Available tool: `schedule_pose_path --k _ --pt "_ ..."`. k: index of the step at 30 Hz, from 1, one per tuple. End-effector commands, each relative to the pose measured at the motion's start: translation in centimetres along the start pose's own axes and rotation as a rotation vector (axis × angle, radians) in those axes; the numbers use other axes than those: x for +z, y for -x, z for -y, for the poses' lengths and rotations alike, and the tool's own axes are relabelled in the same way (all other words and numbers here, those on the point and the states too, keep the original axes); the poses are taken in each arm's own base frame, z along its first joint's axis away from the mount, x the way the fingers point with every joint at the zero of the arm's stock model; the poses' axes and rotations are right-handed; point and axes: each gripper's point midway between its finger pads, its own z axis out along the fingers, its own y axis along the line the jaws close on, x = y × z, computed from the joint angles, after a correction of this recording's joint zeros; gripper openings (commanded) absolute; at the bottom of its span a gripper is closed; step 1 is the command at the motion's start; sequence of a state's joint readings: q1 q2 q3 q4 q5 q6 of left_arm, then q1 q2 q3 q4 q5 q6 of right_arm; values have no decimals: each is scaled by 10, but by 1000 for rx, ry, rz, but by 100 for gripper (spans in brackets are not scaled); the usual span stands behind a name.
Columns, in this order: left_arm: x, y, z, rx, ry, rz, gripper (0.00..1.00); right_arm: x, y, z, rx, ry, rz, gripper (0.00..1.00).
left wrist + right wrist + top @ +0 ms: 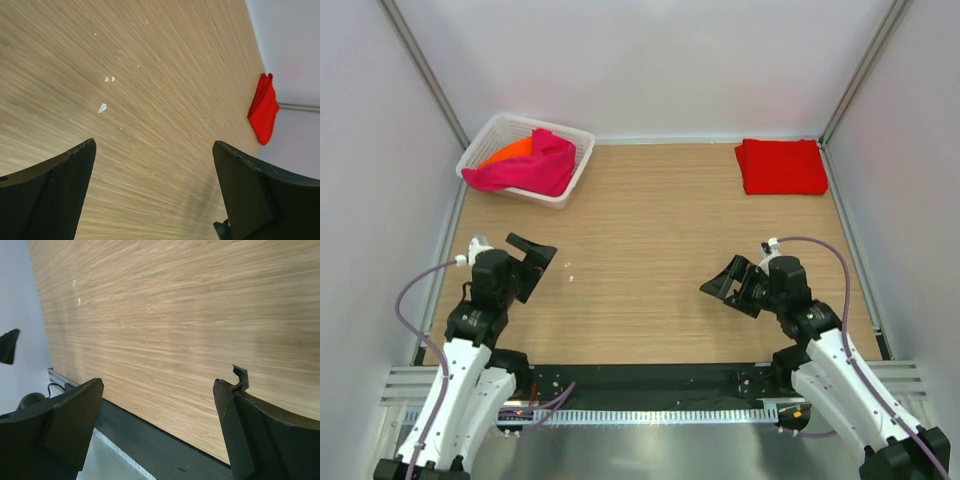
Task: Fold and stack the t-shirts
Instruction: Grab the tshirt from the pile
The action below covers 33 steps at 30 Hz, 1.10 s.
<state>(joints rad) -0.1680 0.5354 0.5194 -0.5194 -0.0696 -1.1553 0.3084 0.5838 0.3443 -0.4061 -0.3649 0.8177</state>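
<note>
A folded red t-shirt (pixel 781 166) lies flat at the table's far right corner; the left wrist view catches it as a red t-shirt (pixel 263 111) by the wall. A crumpled magenta-pink t-shirt (pixel 528 166) fills the white lattice basket (pixel 578 172) at the far left, on top of an orange t-shirt (pixel 511 150) that shows only as a corner. My left gripper (pixel 534 253) hovers open over bare wood at the near left, holding nothing. My right gripper (pixel 729 287) stands open and empty at the near right.
The wooden table (pixel 650 250) is enclosed by white walls on three sides. A black strip and metal rail (pixel 650 385) run along the near edge between the arm bases. Small white flecks (pixel 103 107) lie on the wood.
</note>
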Motion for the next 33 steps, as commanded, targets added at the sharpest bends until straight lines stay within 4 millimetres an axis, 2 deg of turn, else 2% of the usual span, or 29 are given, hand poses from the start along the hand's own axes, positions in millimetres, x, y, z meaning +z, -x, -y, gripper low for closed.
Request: schedule_pose_path --k 1,2,3,4,5,6,7,9,10,12,13,14,15,16,17,18,19,20,21,22,23,24,25,26,27,28,30,32,33 --pt "-5 21 16 135 45 26 100 -3 16 6 -88 -110 8 100" --pt "-6 28 14 138 84 47 100 -3 23 10 -101 -155 30 100" --pt "-6 29 -1 130 188 41 100 -5 37 6 -104 -186 61 100" --pt "-14 47 5 70 228 107 100 -10 37 13 -80 -253 56 100" --pt "-16 49 7 67 245 98 100 -16 52 4 -79 -273 88 100" --pt "-10 57 18 89 211 99 100 -17 52 11 -120 -327 50 100" --pt "-8 47 38 195 95 10 100 -18 55 5 -151 -319 30 100" --pt "-2 60 64 213 10 44 100 -22 60 1 -152 -367 1 100" --pt "5 66 65 214 34 56 100 -24 63 2 -159 -392 -6 100" --pt "6 94 69 203 86 155 100 -26 67 -3 -194 -398 -37 100" --pt "18 99 67 210 111 151 100 -24 67 -2 -224 -402 -66 100" --pt "24 104 73 267 94 151 100 -23 69 -6 -229 -392 -71 100" --pt "26 118 90 296 71 187 100 -21 70 -8 -230 -382 -82 100" --pt "31 127 92 321 95 202 99 -17 67 -12 -220 -349 -112 100" --pt "51 133 79 362 186 180 98 -14 67 -16 -224 -324 -122 100" --pt "55 145 94 374 171 185 90 -11 69 -19 -219 -309 -127 100" --pt "62 162 92 369 189 189 85 -5 65 -21 -206 -297 -165 100" --pt "92 161 77 370 237 117 82 -3 67 -24 -214 -283 -177 100" --pt "98 169 98 378 184 89 75 -1 65 -25 -219 -282 -204 100" --pt "112 173 93 370 204 58 72 1 65 -25 -222 -282 -221 100" --pt "135 172 78 366 249 7 70 4 68 -24 -241 -289 -234 100" --pt "147 169 83 393 217 -31 68 6 70 -24 -249 -294 -236 100" --pt "154 177 94 404 196 -22 68 7 72 -23 -253 -301 -237 100" --pt "172 176 84 403 224 -40 68 10 76 -22 -263 -312 -237 100" --pt "179 179 82 396 240 -36 69 12 79 -22 -267 -316 -235 100" --pt "184 186 91 384 227 -19 69 15 81 -22 -267 -320 -236 100" --pt "204 180 76 359 275 -60 68 23 87 -20 -271 -333 -241 100" --pt "211 181 72 317 312 -70 68 27 94 -23 -275 -335 -239 100" --pt "214 186 68 310 341 -55 66 32 95 -18 -267 -354 -253 100"
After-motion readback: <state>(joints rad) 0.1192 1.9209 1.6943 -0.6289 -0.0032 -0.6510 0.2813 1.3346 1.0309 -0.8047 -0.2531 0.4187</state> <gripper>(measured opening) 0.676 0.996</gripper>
